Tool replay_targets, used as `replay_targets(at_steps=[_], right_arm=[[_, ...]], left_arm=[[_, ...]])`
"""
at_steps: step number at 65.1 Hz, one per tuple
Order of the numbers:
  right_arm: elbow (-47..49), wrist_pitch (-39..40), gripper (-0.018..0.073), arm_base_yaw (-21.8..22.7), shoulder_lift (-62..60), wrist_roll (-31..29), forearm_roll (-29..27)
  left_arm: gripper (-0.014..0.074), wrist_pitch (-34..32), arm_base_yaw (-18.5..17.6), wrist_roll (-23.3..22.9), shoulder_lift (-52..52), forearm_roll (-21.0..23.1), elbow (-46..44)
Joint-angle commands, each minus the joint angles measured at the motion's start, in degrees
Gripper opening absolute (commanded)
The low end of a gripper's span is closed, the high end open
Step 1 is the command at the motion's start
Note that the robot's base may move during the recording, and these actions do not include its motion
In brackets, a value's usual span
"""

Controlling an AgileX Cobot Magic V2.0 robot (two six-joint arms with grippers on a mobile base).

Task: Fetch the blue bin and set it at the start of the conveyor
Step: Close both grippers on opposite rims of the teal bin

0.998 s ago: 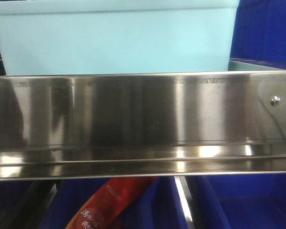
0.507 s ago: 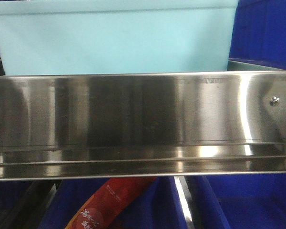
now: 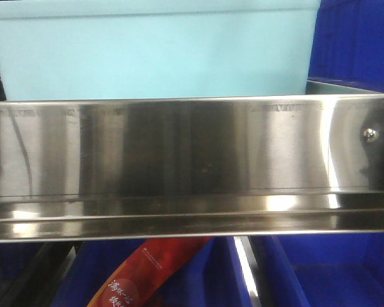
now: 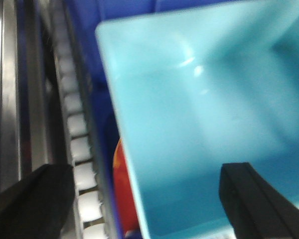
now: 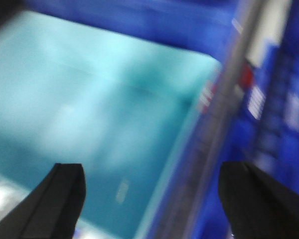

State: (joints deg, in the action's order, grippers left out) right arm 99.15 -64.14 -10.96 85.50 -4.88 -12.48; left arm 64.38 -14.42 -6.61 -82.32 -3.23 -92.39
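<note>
Fronting the blue bin [image 3: 153, 57] (pale aqua) runs a shiny steel rail [image 3: 192, 160].

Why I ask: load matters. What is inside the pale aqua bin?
Blurry wrist views show only bare floor and walls inside the blue bin; a left claw finger covers one patch.

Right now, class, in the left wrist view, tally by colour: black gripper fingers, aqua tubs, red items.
Black gripper fingers: 2
Aqua tub: 1
Red item: 1
Total: 4
</note>
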Motion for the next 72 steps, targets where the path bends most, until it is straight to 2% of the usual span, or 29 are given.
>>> replay_targets(at_steps=[1, 9, 29, 35, 45, 48, 55, 72], right_arm=[[4.1, -4.0, 0.0433, -0.1, 4.5, 2.6, 3.8], [6.9, -5.2, 0.0433, -0.9, 10.5, 2.6, 3.8], [7.1, -3.1, 0.0433, -2.4, 19.9, 2.6, 3.8], [7.1, -3.1, 0.0377, -2.4, 20.8, 2.6, 3.8], [7.1, -2.6, 0.0100, -2.4, 20.9, 2.6, 3.9], [7.1, -2.4, 0.0024, -2.4, 20.8, 2.6, 3.9], [7.1, -2.4, -0.0079, -2.4, 20.8, 2.6, 4.0], [7.1, -2.4, -0.0113, -2.4, 20.3, 2.6, 4.1]], left_arm=[[0.0494, 2.6, -0.4, -1.4, -4.5, -1.4, -2.8], [0.0494, 2.2, -0.4, -1.4, -9.1, -1.4, -3.7], [0.0494, 1.0, -0.4, -1.4, -15.5, -1.2, -3.7], [0.0462, 1.0, -0.4, -1.5, -15.9, -1.1, -3.7], [0.0225, 1.0, -0.4, -1.5, -15.9, -1.1, -3.7], [0.0109, 1.0, -0.4, -1.5, -15.9, -1.1, -3.7], [-0.0115, 1.0, -0.4, -1.5, -15.9, -1.1, -3.7], [-0.0111, 0.9, -0.4, -1.5, -15.4, -1.2, -3.7]])
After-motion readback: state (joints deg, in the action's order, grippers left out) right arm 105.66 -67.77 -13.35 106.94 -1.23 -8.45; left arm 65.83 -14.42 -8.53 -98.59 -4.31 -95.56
